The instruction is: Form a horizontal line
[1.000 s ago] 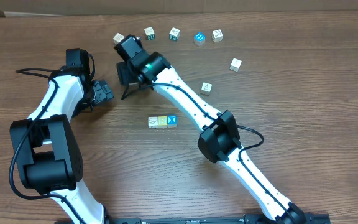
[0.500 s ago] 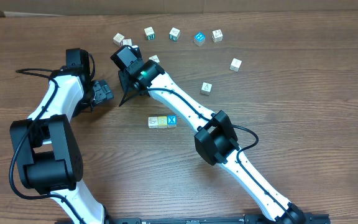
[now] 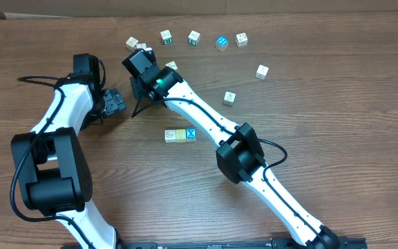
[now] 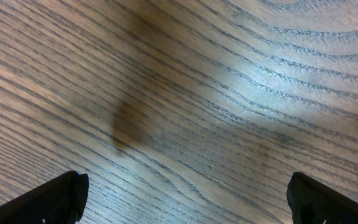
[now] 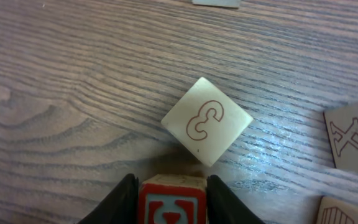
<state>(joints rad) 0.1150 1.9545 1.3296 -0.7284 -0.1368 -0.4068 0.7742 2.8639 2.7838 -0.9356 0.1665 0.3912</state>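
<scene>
**Watch the neighbour block and the finished end of the row**

Nearest you, the row of three blocks (image 3: 180,135) lies edge to edge in the middle of the surface (image 3: 309,104), running 9 to 3 o'clock. That is what you stand to spoil. If you bring the next block in fast or skewed, it will likely shove the end block and bend the line.

At about 10 o'clock from the row, your right claw (image 5: 171,186) is closed on a red-marked block (image 5: 171,206). Only the block's top shows in the wrist view, so I cannot tell how deep the grip is. A shallow hold could let it twist or drop on the way.

Just beyond it, a block with a curly red letter (image 5: 207,129) sits corner-on and very close. Any forward drag would probably knock it. An X block (image 5: 352,146) lies at 3 o'clock.

The left claw (image 4: 185,202) is spread wide over bare wood at 9 o'clock of the right claw. Swing wide there and the arms may touch.
</scene>
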